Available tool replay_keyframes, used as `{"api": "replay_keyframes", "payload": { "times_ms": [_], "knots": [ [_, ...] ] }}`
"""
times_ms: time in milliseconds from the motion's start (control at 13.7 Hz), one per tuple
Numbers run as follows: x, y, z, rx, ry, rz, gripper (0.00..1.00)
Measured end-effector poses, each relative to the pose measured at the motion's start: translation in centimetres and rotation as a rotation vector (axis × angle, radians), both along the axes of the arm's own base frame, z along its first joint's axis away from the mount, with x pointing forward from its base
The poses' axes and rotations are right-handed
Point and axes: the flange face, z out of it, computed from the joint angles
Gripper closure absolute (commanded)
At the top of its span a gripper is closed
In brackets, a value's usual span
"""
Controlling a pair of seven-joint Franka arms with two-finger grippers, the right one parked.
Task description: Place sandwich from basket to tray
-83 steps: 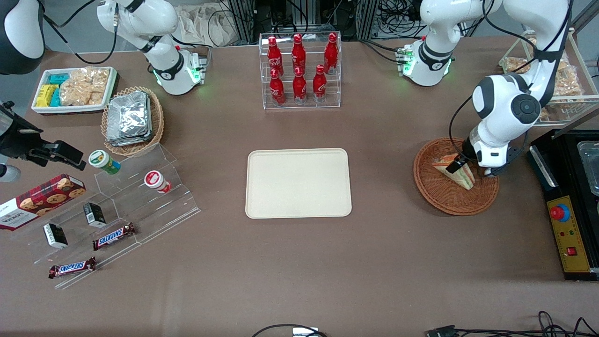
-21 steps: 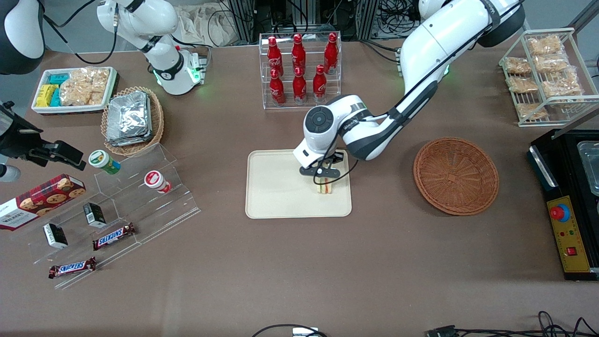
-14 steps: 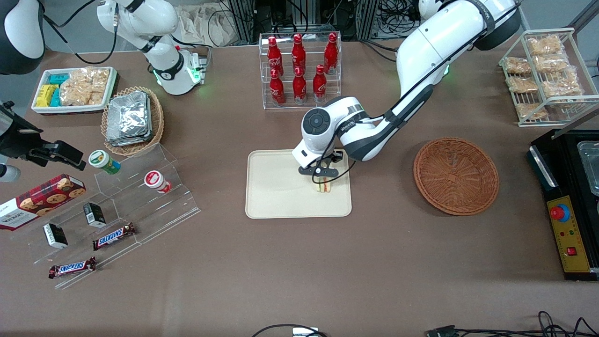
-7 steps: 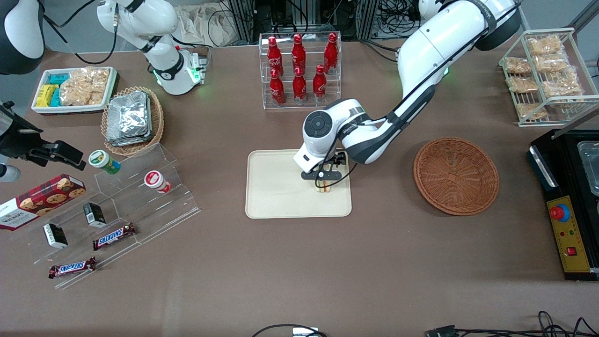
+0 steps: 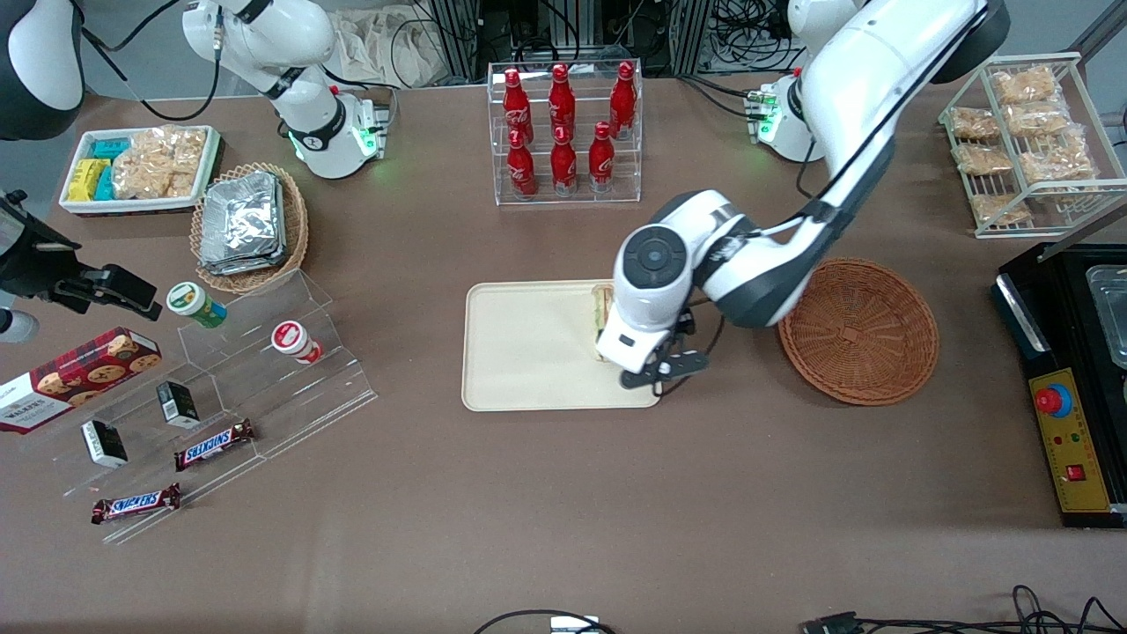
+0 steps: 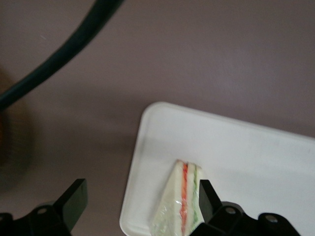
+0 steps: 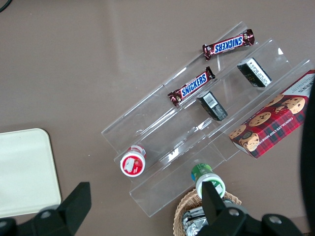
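Note:
The sandwich (image 5: 602, 305) lies on the cream tray (image 5: 528, 352), near the tray's edge that faces the basket. The arm's wrist hides part of it in the front view. In the left wrist view the wedge (image 6: 181, 204) shows its orange and green layers and rests on the tray (image 6: 236, 147). My gripper (image 5: 656, 370) is open and empty, raised above the tray's corner nearest the front camera on the basket's side. In the left wrist view the gripper (image 6: 141, 206) has wide-spread fingers (image 6: 74, 199), with the sandwich close to one of them. The reddish-brown basket (image 5: 858, 330) holds nothing.
A clear rack of red bottles (image 5: 563, 132) stands farther from the camera than the tray. A tan basket of foil packets (image 5: 249, 224), a white snack bin (image 5: 136, 167) and an acrylic stand (image 5: 229, 387) lie toward the parked arm's end. A wire rack (image 5: 1026, 141) and black machine (image 5: 1070, 379) flank the basket.
The gripper has let go of the sandwich, risen and swung toward the basket and the front camera. The sandwich now lies on the tray.

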Motion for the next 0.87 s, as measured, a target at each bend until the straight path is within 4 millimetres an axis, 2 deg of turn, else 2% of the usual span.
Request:
{"api": "replay_keyframes", "payload": {
  "times_ms": [219, 437, 656, 874],
  "knots": [
    [3.5, 7.2, 3.1, 0.026, -0.025, 0.107, 0.00],
    [5.9, 14.0, 5.8, -0.002, -0.029, 0.156, 0.00],
    [6.3, 19.3, 8.9, -0.018, 0.006, 0.126, 0.00],
    [6.3, 22.8, 11.0, -0.031, 0.017, 0.072, 0.00]
  ]
}}
